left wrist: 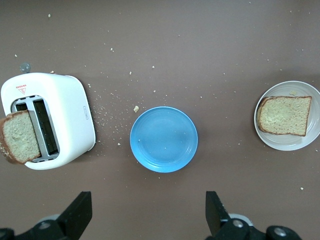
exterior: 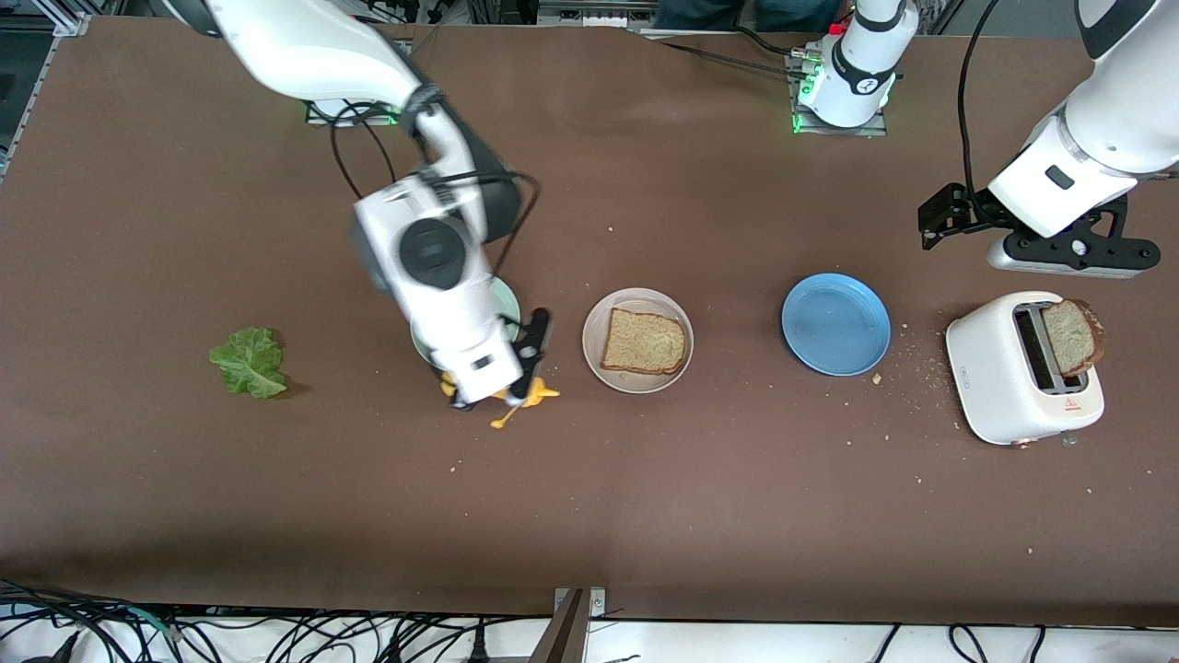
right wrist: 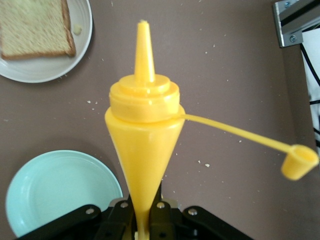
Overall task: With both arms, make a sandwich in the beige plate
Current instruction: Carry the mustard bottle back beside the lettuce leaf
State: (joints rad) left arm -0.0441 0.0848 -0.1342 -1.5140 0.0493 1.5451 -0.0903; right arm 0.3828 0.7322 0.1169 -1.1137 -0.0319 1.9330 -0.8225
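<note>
We see the right claw clamped on a yellow plastic squeeze bottle w/ cone top, cap flipped open on its strap, held well above the counter by the edge of the round mint-green plate. Bottle looks light and squashy, so we'd guess a firm grip squirts sauce; the present hold sits on the narrow body, nozzle pointing away from the wrist.

Task's stuff: round pale beige plate w/ raised rim sits mid-counter, between the mint plate and the round blue plate. One square brown wholegrain toast slice lies flat on it. Second toast slice stands upright in a slot of the white two-slot toaster at the left arm's end. Ruffled green lettuce leaf lies alone toward the right arm's end, well apart from the plates.

Handling, our judgement: toast is stiff but crumbly, light; take it by opposite crust edges, gently. Lettuce is limp and thin, so pinch at the thicker rib.

Left claw hangs w/ fingers wide apart, holding nothing, up over the counter by the toaster; that arm waits.

Surface: brown matte counter, crumbs scattered esp. near toaster. Plenty of room around the beige plate.
</note>
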